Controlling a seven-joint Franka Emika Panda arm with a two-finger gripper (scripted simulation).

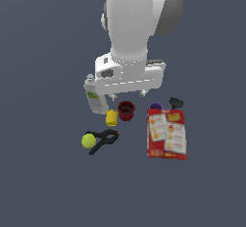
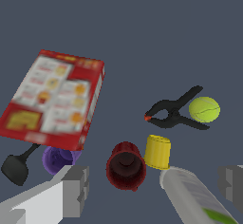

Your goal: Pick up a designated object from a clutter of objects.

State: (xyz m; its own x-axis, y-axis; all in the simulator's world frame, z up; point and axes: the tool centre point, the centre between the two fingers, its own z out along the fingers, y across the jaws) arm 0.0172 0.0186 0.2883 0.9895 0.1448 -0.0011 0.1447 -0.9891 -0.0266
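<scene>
Fuzzy matt tennis ball (image 2: 204,109), matt black clamp (image 2: 172,113), printed cardboard-like red box (image 2: 52,97), smooth plastic-looking white bottle (image 2: 199,199).

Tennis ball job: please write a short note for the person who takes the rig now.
Claw: open, empty, above the red cup and the white bottle.
Tennis ball: on the floor, at the exterior view's left, against the black clamp. The yellow cup lies near; do not confuse them.
Red box and purple cup: on the exterior view's right.
Done: nothing grasped.
Left: move over the ball, descend, close, lift.
</scene>
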